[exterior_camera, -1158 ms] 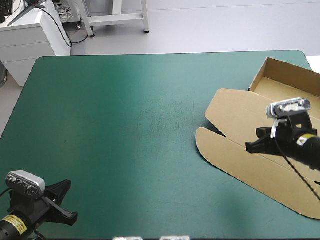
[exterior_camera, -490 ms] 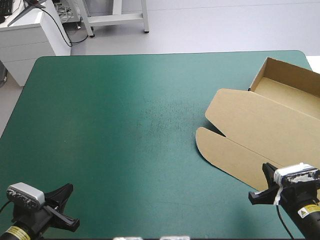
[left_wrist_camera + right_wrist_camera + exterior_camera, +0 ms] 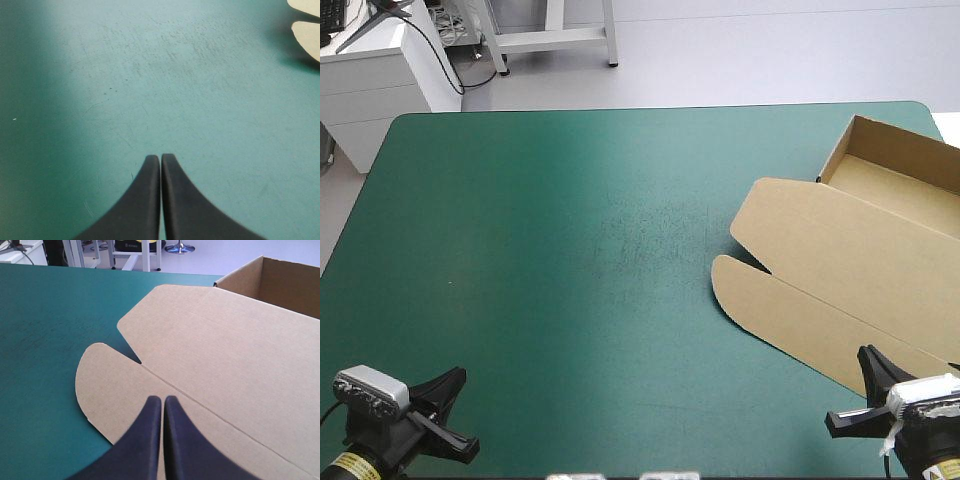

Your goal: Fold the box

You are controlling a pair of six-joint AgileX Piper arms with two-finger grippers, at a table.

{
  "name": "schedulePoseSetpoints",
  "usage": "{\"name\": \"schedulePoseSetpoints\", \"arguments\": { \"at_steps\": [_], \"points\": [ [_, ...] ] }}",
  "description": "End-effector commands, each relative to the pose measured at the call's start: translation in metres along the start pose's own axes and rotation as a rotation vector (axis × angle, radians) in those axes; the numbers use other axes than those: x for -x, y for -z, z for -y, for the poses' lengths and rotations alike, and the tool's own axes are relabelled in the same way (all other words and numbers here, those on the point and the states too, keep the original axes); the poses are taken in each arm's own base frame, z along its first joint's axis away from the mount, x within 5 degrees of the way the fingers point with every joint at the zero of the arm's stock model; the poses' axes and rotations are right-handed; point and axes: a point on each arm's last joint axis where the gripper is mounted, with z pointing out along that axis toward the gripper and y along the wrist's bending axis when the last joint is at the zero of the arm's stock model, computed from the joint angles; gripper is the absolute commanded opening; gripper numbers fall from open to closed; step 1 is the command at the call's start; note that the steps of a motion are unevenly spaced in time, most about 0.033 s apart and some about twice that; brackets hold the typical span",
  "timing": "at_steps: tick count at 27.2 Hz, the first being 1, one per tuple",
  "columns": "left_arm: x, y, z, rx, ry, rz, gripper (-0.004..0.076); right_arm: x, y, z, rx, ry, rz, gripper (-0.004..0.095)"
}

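**Both pincers pressed together; box open on the right of the worktop**

My left pincer (image 3: 160,158) is pressed together, its two black fingers (image 3: 142,200) meeting in a single point with only a hairline seam between them. It hangs at the near left corner of the worktop (image 3: 570,250), above the teal-green cover (image 3: 100,75), which shows faint scratches and scuffs ahead of the tips. Far ahead and off to one side, two pale edges of the box (image 3: 840,260) just show.

My right pincer (image 3: 163,399) is pressed together too, tip against tip. It sits at the near right corner of the worktop, and its point lies over the near part of the brown board. It does not touch the board.

The box lies on the right side of the worktop, well apart from my left pincer. Its tray (image 3: 890,140) stands at the far right corner, walls raised and the top open. The lid (image 3: 830,240) lies flat on the cover, spreading from the tray toward the near edge. A rounded flap (image 3: 770,300) lies along the lid's near side, with a crease between them and a small notch at the end toward the middle of the worktop. My right pincer points across this flap toward the notch.
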Motion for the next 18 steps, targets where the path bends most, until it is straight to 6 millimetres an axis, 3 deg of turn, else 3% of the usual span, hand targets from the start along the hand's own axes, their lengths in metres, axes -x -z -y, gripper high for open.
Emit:
{"name": "schedulePoseSetpoints", "arguments": {
  "at_steps": [1, 18],
  "points": [
    [0.0125, 0.0024, 0.0004, -0.004, 0.001, 0.087, -0.0008, 0.0083, 0.0087, 0.0029, -0.045, -0.047, 0.074, 0.0],
    [0.0126, 0.0012, 0.0009, -0.009, 0.005, 0.099, -0.0008, 0.0079, 0.0142, 0.0042, -0.069, -0.064, 0.109, -0.0019]
  ]
}}
